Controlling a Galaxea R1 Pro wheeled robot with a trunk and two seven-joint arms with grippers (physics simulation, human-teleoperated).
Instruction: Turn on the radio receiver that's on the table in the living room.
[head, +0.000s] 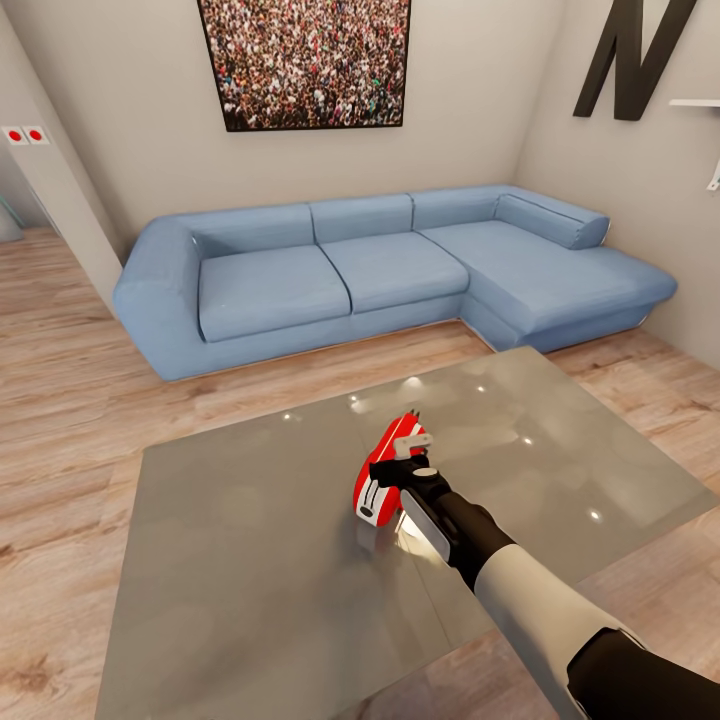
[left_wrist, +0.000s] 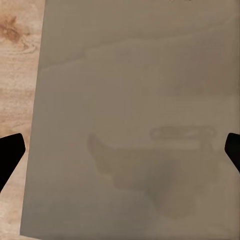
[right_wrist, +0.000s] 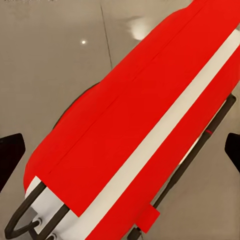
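Your left gripper (left_wrist: 120, 150) hangs spread wide above the glossy grey glass-like table (left_wrist: 130, 75), near its edge by the light wood plank floor (left_wrist: 17, 75), holding nothing. Your right gripper (right_wrist: 120, 150), fingers also wide apart, sits right over the slim bright red radio receiver with white stripes (head: 388, 470), mid-table; contact isn't clear. Bare tabletop surrounds the radio on every side.
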